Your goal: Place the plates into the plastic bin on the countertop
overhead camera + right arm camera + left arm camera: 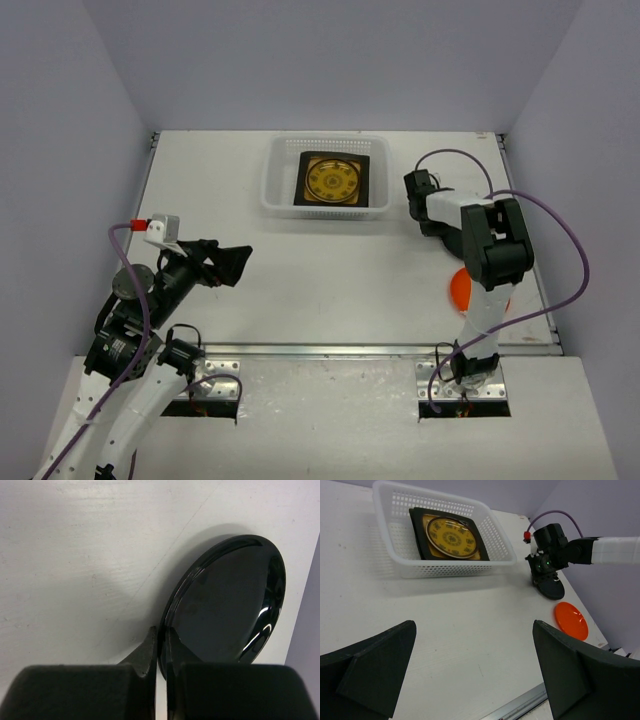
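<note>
From above, the plastic bin [272,190] sits at the middle of the countertop's [330,280] far edge. It holds a square dark-rimmed plate [362,182] with a yellow patterned plate [333,181] on top. An orange plate [458,290] lies near the right edge, half hidden under the right arm. The right gripper [421,197] is just right of the bin, but here we cannot make out what it holds. The left gripper [238,263] hangs over the left side, nearer the near edge.

In the left wrist view, our left jaws stand wide apart with nothing between them. Across the bench, a black plate [551,587] tilts under the right gripper, and we cannot tell whether it touches the surface.

In the right wrist view, the fingers [146,652] are pinched narrow on that plate's rim, and its lower edge is cut off behind them. We judge the plate to be stiff, glossy and slippery, and likely brittle. Held only by the rim it may swing, so it needs a firm grip and a gentle set-down.
</note>
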Robot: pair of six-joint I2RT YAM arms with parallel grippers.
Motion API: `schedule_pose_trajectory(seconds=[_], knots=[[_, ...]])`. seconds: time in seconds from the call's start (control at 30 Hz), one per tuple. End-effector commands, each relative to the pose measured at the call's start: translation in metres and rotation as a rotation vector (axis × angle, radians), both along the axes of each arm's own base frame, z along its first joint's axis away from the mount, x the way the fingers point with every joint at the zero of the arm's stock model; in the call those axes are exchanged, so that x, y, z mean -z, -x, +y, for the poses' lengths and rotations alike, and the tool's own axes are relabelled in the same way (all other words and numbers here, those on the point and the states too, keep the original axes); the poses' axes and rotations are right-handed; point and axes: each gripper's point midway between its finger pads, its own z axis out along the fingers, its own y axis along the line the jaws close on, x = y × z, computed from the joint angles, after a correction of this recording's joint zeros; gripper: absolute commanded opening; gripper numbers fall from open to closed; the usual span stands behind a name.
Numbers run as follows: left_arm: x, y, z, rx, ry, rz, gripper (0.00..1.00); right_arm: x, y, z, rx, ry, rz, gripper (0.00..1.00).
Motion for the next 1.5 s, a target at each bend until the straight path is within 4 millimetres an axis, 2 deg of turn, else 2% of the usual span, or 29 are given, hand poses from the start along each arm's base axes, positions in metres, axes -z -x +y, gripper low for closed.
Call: schedule_pose_trajectory(seconds=[0.0,0.17,0.2,0.27,0.47,0.6,0.73,0.8,0.87,0.97,1.03,1.07,1.13,1.23,1.3,1.33,1.47], knots=[[-0.009,-0.001,-0.002,0.009,0.010,-0.038,1.00,0.012,0.015,0.009,0.001,-0.083,0.030,0.00],[-0.009,-0.001,-0.002,0.007,0.011,-0.036,1.00,-0.034,0.014,0.012,-0.028,-0.101,-0.066,0.00],[-0.009,-0.002,-0.002,0.007,0.011,-0.037,1.00,-0.035,0.016,0.013,-0.037,-0.097,-0.064,0.00],[-0.009,-0.002,-0.002,0.007,0.011,-0.038,1.00,-0.059,0.016,0.015,-0.065,-0.086,-0.120,0.00],[-0.010,-0.001,-0.001,0.004,0.013,-0.041,1.00,-0.112,0.015,0.022,-0.139,0.054,-0.199,0.00],[-0.010,-0.001,-0.001,0.004,0.014,-0.042,1.00,-0.146,0.010,0.040,-0.220,0.135,-0.240,0.00],[-0.010,-0.001,-0.001,0.004,0.014,-0.042,1.00,-0.181,-0.001,0.075,-0.371,0.185,-0.301,0.00],[-0.010,-0.001,-0.001,0.002,0.014,-0.043,1.00,-0.202,-0.009,0.116,-0.519,0.206,-0.353,0.00],[-0.010,-0.001,-0.001,0.004,0.014,-0.043,1.00,-0.213,-0.020,0.157,-0.676,0.207,-0.384,0.00],[-0.011,-0.001,0.000,0.001,0.015,-0.044,1.00,-0.216,-0.032,0.220,-0.882,0.173,-0.393,0.00],[-0.011,-0.001,0.000,-0.005,0.014,-0.043,1.00,-0.225,-0.045,0.254,-0.981,0.170,-0.412,0.00],[-0.011,-0.001,0.001,-0.009,0.015,-0.044,1.00,-0.207,-0.050,0.275,-1.035,0.173,-0.382,0.00],[-0.010,-0.002,0.002,-0.014,0.014,-0.043,1.00,-0.195,-0.064,0.299,-1.090,0.206,-0.374,0.00],[-0.009,-0.003,0.002,-0.015,0.011,-0.037,1.00,-0.179,-0.086,0.328,-1.144,0.248,-0.368,0.00],[-0.009,-0.003,0.001,-0.011,0.008,-0.034,1.00,-0.176,-0.096,0.336,-1.146,0.258,-0.353,0.00],[-0.008,-0.003,0.001,-0.009,0.007,-0.033,1.00,-0.162,-0.102,0.336,-1.132,0.285,-0.320,0.00],[-0.008,-0.003,0.000,-0.006,0.005,-0.032,1.00,-0.159,-0.109,0.344,-1.118,0.268,-0.293,0.00]])
